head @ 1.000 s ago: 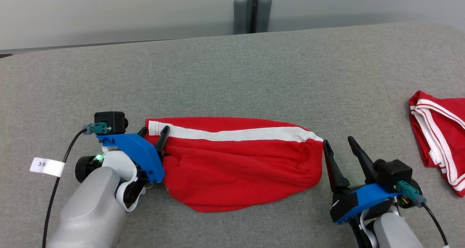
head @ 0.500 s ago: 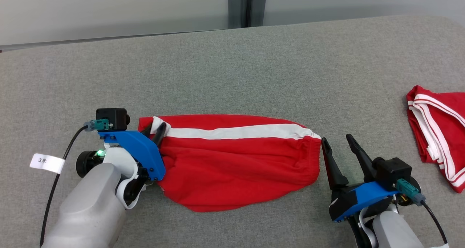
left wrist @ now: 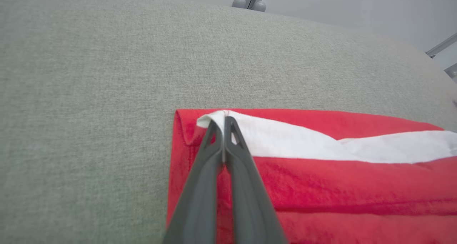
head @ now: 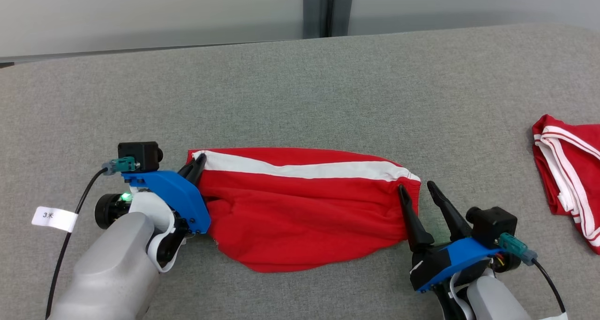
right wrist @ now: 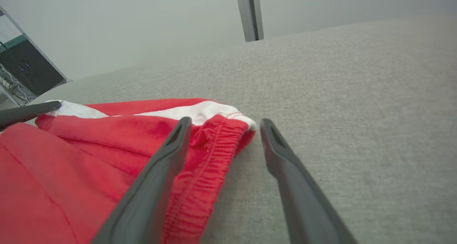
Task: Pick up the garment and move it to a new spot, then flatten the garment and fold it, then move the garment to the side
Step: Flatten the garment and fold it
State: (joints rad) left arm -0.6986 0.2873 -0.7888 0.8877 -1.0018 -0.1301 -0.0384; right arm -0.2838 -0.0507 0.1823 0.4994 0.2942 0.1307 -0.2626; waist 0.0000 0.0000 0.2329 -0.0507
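- The red shorts (head: 300,203) lie flat on the grey cloth-covered tabletop (head: 300,90), close in front of the robot. Their long axis runs straight across, from its left side to its right.
- A white stripe (head: 304,169) follows the far edge of the shorts from one end to the other.
- The left gripper (head: 194,165) is at the left end. Its two fingers are pressed together on the corner where the stripe meets the hem, and the left wrist view shows that white corner nipped at the tips (left wrist: 224,124).
- The right gripper (head: 416,187) is at the opposite end with its fingers spread wide and nothing in them. In the right wrist view it straddles the gathered waistband (right wrist: 207,158): one finger (right wrist: 167,154) lies over the red cloth, the other (right wrist: 285,158) over bare tabletop just beside the edge.
- So each arm has its own end, and the shorts stretch between the two grippers along that left-to-right line. The waistband corner sits right at the mouth of the right gripper, so I'd judge a slight push forward and a close would take it.
- With both ends caught, the pair could lift or pull the cloth taut along its length.
- A second red garment (head: 567,170) lies well apart at the robot's far right.
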